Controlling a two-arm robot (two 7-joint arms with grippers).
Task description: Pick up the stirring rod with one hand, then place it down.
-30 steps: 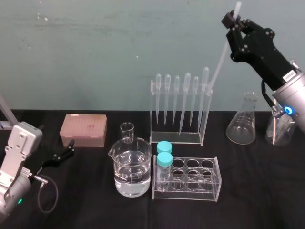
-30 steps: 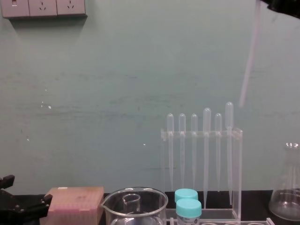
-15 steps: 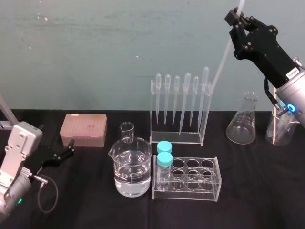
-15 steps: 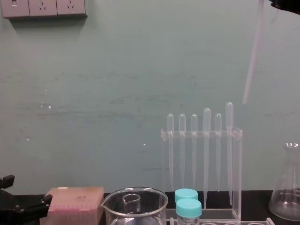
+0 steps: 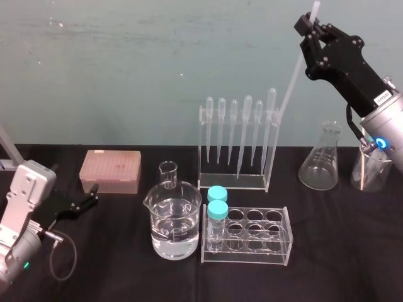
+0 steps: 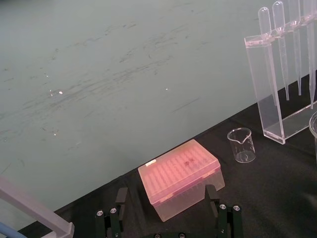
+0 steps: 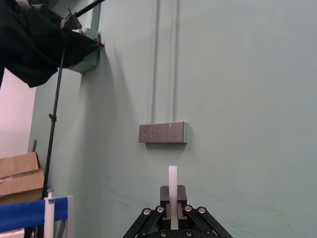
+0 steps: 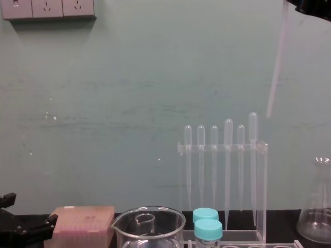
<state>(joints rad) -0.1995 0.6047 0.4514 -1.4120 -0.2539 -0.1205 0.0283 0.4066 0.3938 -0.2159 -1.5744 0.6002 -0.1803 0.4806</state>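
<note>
Right hand (image 5: 310,28) is high up in the air on the far right, and it is pinching the stirring rod (image 5: 295,66) near the rod's top end. In the head view the rod leans, with its low end pointing down and left toward the pipettes (image 5: 247,126) in their clear stand (image 5: 234,181). The chest view shows the rod's low end (image 8: 270,111) hanging in the air, just above and a bit right of the pipette tops, not touching them. The right wrist view shows the rod's short top end (image 7: 172,181) sticking out past the two black fingers that squeeze it.

The rod is thin, straight and milky white, the same thickness all along, with a flat end.

Left hand (image 5: 91,195) rests low on the left of the black desk (image 5: 126,270), near the pink box (image 5: 110,171). The left wrist view shows its fingers (image 6: 121,198) spread wide apart with nothing between them, and the box sits just past them.

A big glass beaker (image 5: 175,220) with water stands near the middle, and a cone flask (image 5: 321,163) stands on the right
</note>
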